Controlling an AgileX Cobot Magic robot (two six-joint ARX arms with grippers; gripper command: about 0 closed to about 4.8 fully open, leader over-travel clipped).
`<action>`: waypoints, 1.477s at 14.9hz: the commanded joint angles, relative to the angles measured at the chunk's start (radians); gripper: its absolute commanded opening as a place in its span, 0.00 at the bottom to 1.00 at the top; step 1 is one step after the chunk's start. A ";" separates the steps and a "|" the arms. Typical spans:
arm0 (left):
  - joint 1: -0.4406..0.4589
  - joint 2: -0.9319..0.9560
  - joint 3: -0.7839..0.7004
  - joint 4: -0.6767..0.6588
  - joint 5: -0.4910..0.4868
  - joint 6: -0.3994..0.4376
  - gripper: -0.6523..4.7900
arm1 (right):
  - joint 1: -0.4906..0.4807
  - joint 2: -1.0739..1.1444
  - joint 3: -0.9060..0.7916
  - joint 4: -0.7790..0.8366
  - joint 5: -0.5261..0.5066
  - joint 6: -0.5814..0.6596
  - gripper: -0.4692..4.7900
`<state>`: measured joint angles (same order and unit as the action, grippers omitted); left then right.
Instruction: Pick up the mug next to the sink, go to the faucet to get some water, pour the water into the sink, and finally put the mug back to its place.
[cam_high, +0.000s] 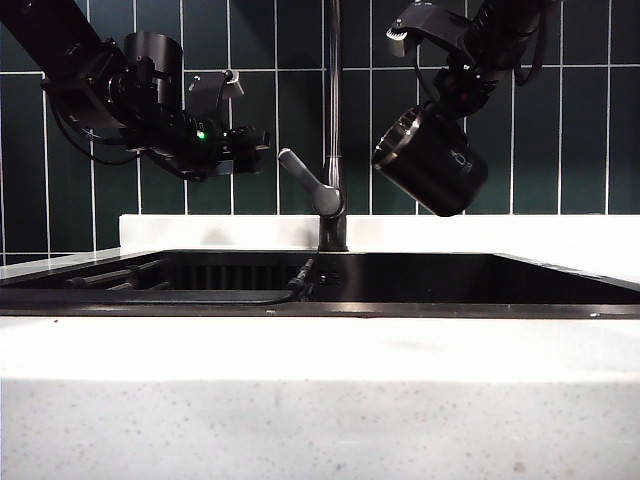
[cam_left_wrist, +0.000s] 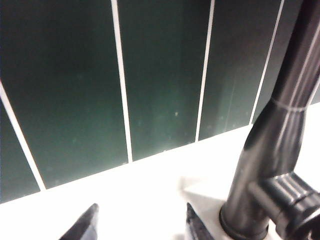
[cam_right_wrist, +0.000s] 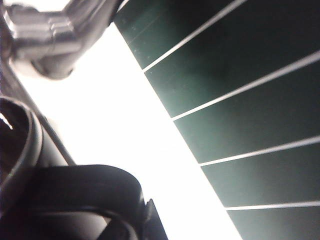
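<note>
The black mug (cam_high: 432, 160) hangs tilted above the sink (cam_high: 470, 306), to the right of the faucet (cam_high: 333, 100), with its silver rim turned up and left. My right gripper (cam_high: 458, 92) is shut on the mug's handle. The right wrist view shows the loop handle (cam_right_wrist: 95, 182) in the right gripper (cam_right_wrist: 136, 220), the mug's rim (cam_right_wrist: 26, 145) and the faucet's base (cam_right_wrist: 45, 30). My left gripper (cam_high: 256, 150) hovers open and empty left of the faucet's lever (cam_high: 305, 180). In the left wrist view the left gripper (cam_left_wrist: 142, 222) has its fingertips wide apart beside the faucet (cam_left_wrist: 280, 150).
Dark green wall tiles (cam_high: 300, 60) rise behind a white ledge (cam_high: 220, 230). A dark slatted rack (cam_high: 110, 280) lies in the left part of the sink. White speckled countertop (cam_high: 320, 400) runs along the front.
</note>
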<state>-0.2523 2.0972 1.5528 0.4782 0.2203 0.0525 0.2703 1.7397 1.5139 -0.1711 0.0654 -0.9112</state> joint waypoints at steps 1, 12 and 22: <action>0.001 -0.006 0.003 -0.008 0.001 0.001 0.51 | 0.001 -0.010 0.010 0.064 0.015 -0.125 0.13; -0.002 -0.006 0.003 -0.052 0.004 0.000 0.50 | 0.003 -0.011 0.011 0.222 0.053 -0.446 0.11; -0.003 -0.006 0.003 -0.053 0.005 -0.001 0.50 | 0.038 -0.011 0.011 0.254 0.032 -0.792 0.10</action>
<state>-0.2543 2.0972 1.5528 0.4213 0.2207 0.0521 0.3027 1.7397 1.5146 0.0254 0.1081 -1.6821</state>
